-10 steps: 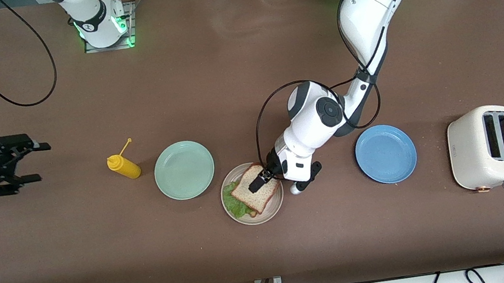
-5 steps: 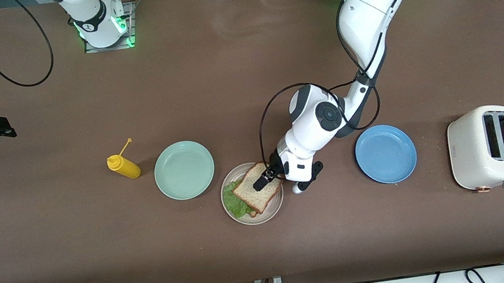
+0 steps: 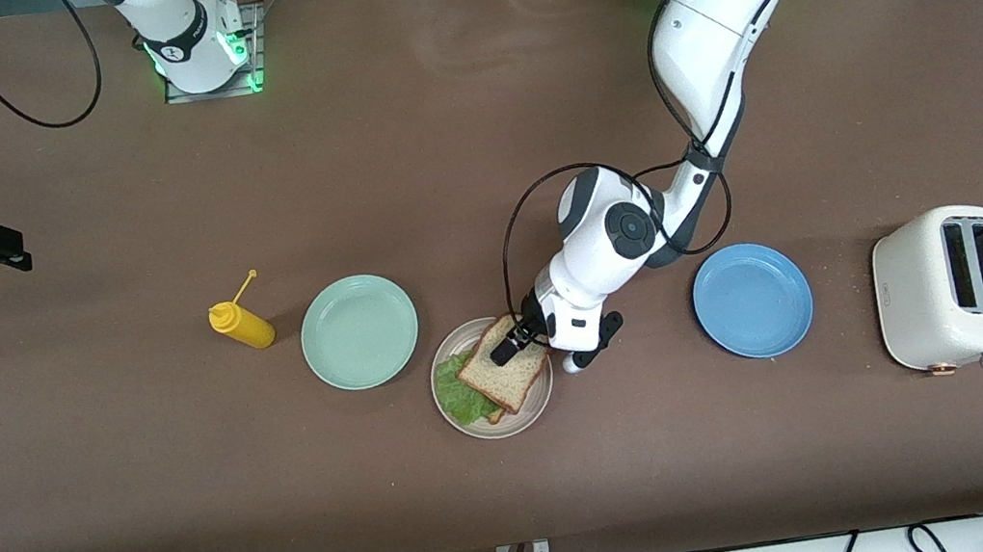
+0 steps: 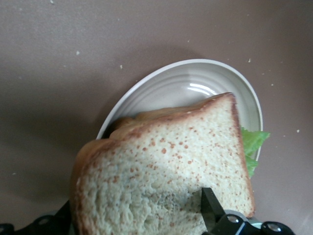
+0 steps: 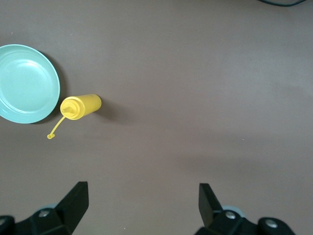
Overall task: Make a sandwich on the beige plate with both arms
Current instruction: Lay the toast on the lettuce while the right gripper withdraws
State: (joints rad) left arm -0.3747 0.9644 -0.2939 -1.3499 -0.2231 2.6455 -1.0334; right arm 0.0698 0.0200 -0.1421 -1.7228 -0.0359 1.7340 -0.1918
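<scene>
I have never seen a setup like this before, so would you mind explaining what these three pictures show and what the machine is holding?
These are two white robot arms at a brown table, each ending in a two-finger gripper. The wide picture comes from a high camera facing the robots; the other two come from cameras on each arm's wrist.

The left gripper is over the beige plate, one finger over the top bread slice of the sandwich and the other beyond its edge, with lettuce showing beneath; a firm grip cannot be confirmed. The right gripper waits open at its arm's end of the table, holding nothing.

Also on the table: a yellow squeeze bottle, a mint-green plate, a blue plate and a toaster.
</scene>
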